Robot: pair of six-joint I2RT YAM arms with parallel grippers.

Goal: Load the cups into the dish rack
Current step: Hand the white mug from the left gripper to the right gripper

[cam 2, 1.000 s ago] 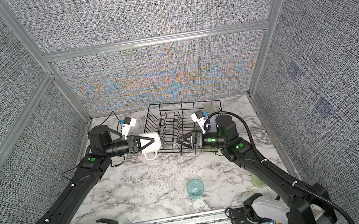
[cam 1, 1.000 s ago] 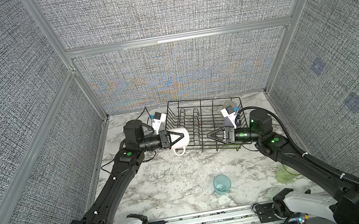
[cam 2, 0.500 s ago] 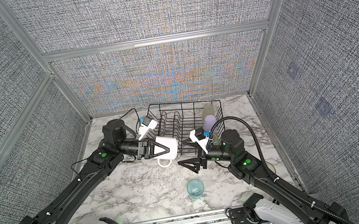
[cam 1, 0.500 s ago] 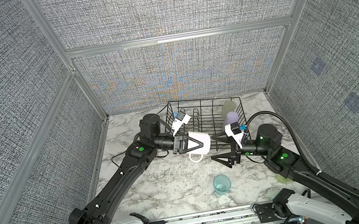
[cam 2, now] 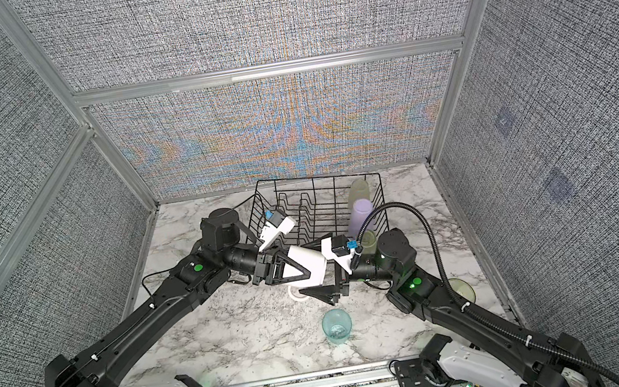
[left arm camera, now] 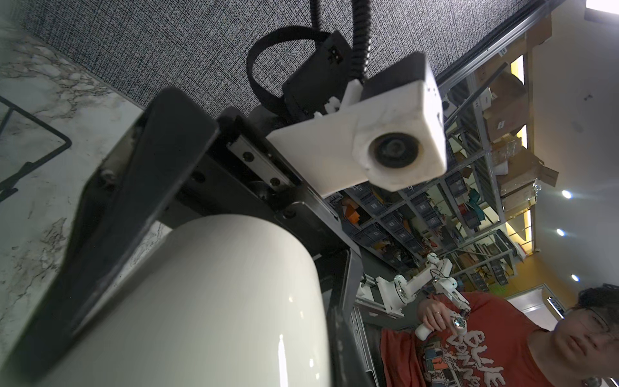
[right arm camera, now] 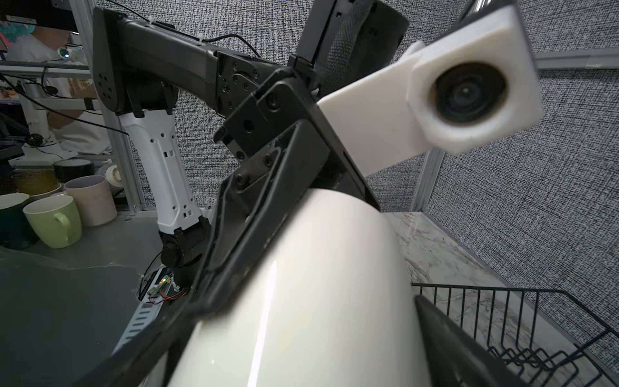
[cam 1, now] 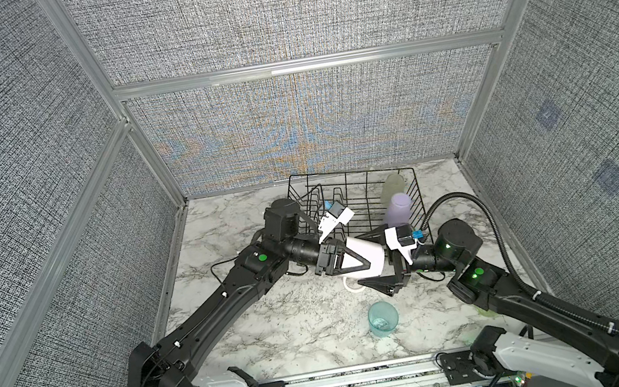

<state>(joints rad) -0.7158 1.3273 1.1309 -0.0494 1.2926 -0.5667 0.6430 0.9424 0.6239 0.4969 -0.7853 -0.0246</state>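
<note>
Jaws of the left gripper [cam 1: 361, 264] are shut on the white mug [cam 1: 372, 256]; those of the right gripper [cam 1: 381, 262] are spread wide around its other end.
The mug is held in the air at 6 o'clock of the dish rack [cam 1: 417, 186], where a lavender cup [cam 1: 398, 207] is already stood at 3 o'clock. A hand-over seems to be in hand: next, the wide jaws must be closed on the mug before the tight ones are opened.
</note>
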